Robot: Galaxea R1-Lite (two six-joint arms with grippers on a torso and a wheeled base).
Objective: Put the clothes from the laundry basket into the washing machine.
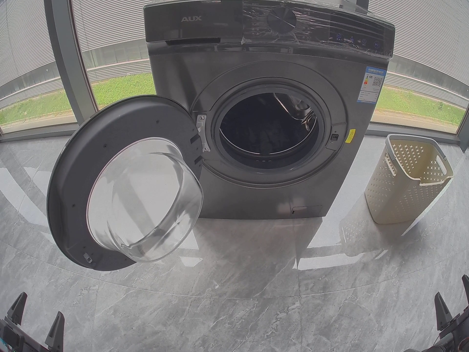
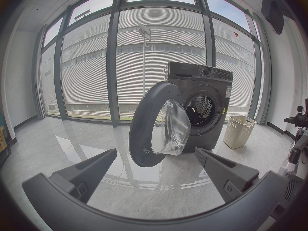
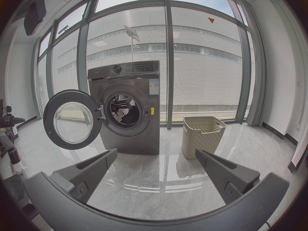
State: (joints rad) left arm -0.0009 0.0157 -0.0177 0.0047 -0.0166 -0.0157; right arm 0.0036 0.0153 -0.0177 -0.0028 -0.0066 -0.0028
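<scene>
The washing machine stands on the grey marble floor in front of tall windows. Its round door is swung fully open toward the robot's left, with the clear bowl of the glass facing outward. Inside the drum lies a dark heap of clothes, low in the opening; how many pieces there are cannot be told. The cream laundry basket stands upright on the floor just beside the machine's right side, apart from it, its perforated inner walls showing. The left end effector hangs low at the near left, well apart from the machine and short of the open door. Its fingers are spread wide and hold nothing. The right end effector hangs low at the near right, nearer the robot than the basket and well apart from it, likewise spread wide and holding nothing. Both point forward toward the machine, with bare floor between them and the clothes in the drum.
</scene>
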